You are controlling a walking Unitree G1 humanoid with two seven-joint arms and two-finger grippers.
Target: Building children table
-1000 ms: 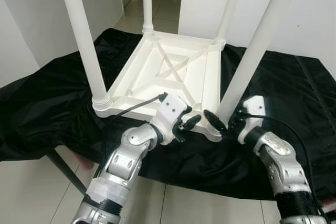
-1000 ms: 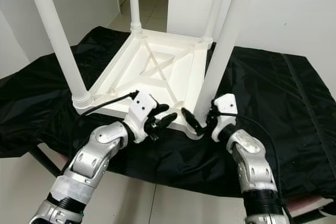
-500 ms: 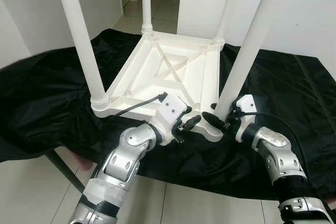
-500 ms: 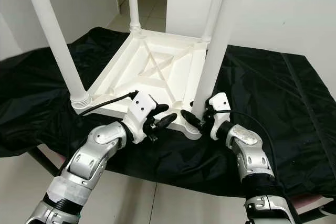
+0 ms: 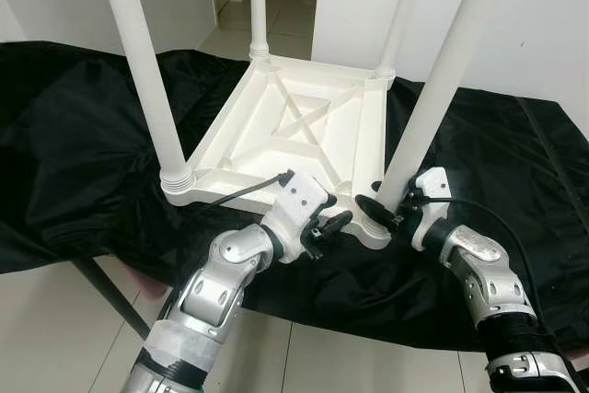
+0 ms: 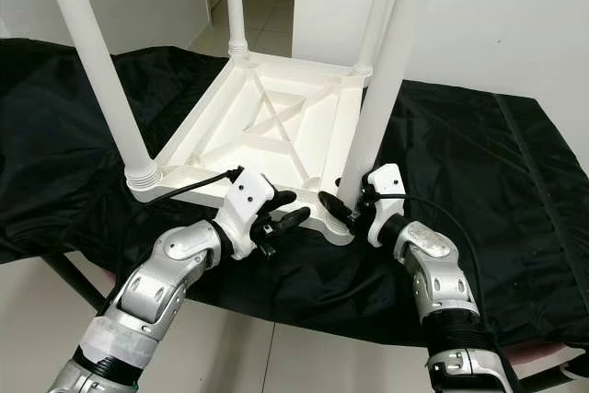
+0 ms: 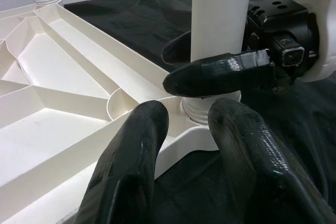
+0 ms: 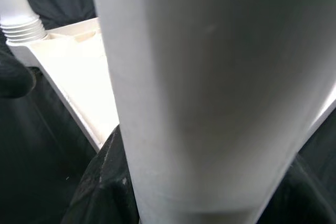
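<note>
Black-draped worktop (image 5: pixel 83 135), tiled floor beyond. Left gripper (image 5: pixel 333 223): jaws spread, beside near corner. Right gripper (image 5: pixel 375 210): jaws clasping near right leg (image 5: pixel 442 89) at its socket. Upturned tabletop (image 5: pixel 294 126): four legs standing; build apparently near finished, last leg being seated.

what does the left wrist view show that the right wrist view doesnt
The left wrist view takes in the left pincer, its fingers apart and nothing between them, hovering at the near edge of the upside-down tabletop with its ribbed underside. It also catches the right pincer closed around the base of the near right leg, where the leg meets its corner socket. The right wrist view sits tight against that leg and catches the threaded base of another leg. Both share the leg, the white tabletop and the black cloth.
</note>
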